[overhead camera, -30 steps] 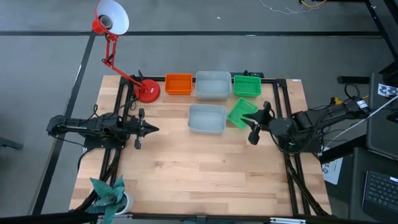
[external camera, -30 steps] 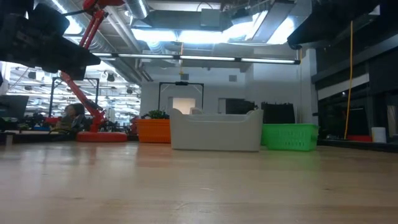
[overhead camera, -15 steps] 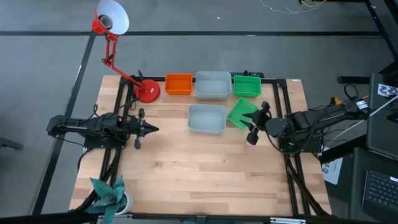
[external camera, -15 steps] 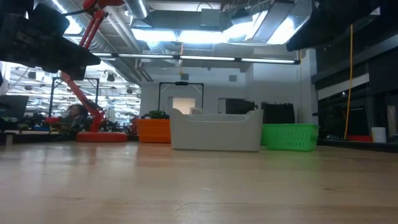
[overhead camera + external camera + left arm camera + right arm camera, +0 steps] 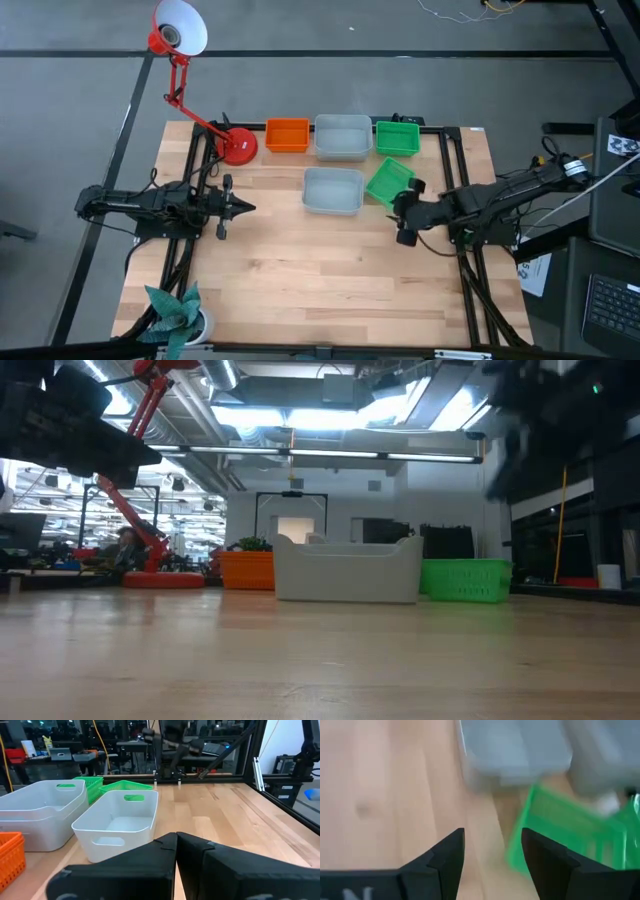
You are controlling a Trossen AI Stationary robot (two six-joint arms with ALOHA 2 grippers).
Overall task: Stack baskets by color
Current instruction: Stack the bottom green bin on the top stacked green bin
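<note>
Along the far edge stand an orange basket (image 5: 287,135), a pale grey basket (image 5: 342,137) and a green basket (image 5: 397,138). A second grey basket (image 5: 333,189) rests on its bottom mid-table. Right beside it sits a second green basket (image 5: 389,182), turned askew. My right gripper (image 5: 404,212) hovers open, slanting down, just to the near right of that askew green basket (image 5: 565,832), with nothing between its fingers. At the table's left my left gripper (image 5: 243,208) is level, shut and empty.
A red desk lamp's round base (image 5: 239,147) stands at the far left, next to the orange basket. A green paper plant (image 5: 175,310) sits at the near left corner. Bare wood (image 5: 320,270) fills the near half of the table.
My right gripper has sunk and tipped further downward. It has also shifted a little toward the near edge, staying close to the askew green basket. The baskets have not moved.
</note>
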